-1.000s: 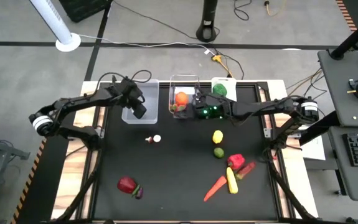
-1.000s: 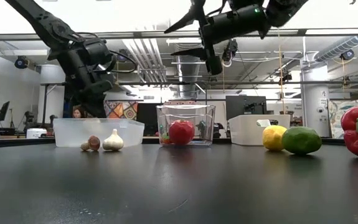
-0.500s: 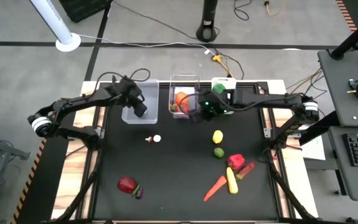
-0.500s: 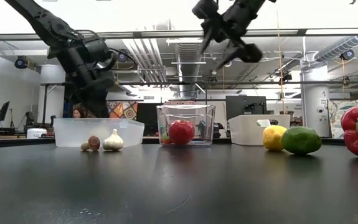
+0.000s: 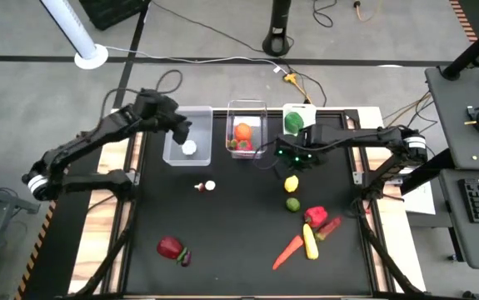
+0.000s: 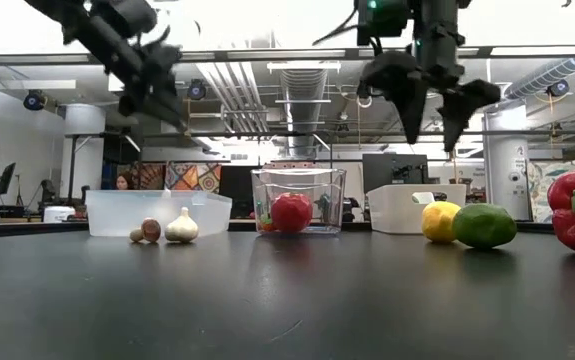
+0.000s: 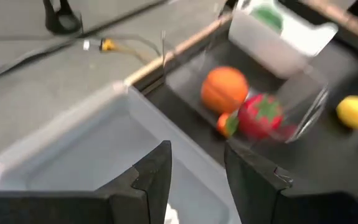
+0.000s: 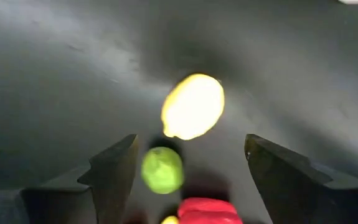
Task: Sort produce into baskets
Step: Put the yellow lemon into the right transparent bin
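Overhead, we hold our right gripper (image 5: 291,164) spread wide and empty just above the lemon (image 5: 291,182); our left gripper (image 5: 182,127), partly parted, hangs empty over the left clear basket (image 5: 172,155). Through the right wrist camera, the lemon (image 8: 193,106) lies between our fingers (image 8: 111,176)

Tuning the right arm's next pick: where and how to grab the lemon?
Grip the lemon across its narrow middle, coming straight down. It lies apart on the table, the lime only past one end, so its long flanks look free. The right hand, open, hovers almost above.
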You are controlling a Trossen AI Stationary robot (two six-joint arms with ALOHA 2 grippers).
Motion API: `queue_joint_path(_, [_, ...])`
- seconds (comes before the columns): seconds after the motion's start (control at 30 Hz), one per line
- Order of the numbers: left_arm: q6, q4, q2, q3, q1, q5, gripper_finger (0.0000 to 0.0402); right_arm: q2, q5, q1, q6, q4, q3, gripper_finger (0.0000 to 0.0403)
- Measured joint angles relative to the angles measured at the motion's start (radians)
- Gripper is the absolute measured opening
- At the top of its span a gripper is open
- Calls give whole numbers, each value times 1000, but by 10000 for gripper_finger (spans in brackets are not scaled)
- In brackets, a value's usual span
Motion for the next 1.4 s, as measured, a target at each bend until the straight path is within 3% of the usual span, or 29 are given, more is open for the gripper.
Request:
queue_joint_path(0.17, [-28, -41, -87, 51, 0, 0, 131, 0, -2, 0, 45, 42, -92, 291])
queue_joint_path(0.67, [-108, -51, -266, 78, -2, 1, 131, 1, -47, 5, 193, 424, -346, 292])
queue_joint_path(0.87, [-110, -51, -272, 78, -2, 1, 131, 2, -37, 5, 195, 455, -384, 262])
queue_joint_path(1.13, [-118, -51, -266, 77, -2, 1, 131, 1, -37, 5, 160, 465, -377, 167])
queue_joint_path(1.4, [-147, -98, -265, 76, -8, 1, 131, -5, -72, 4, 75, 448, -190, 167])
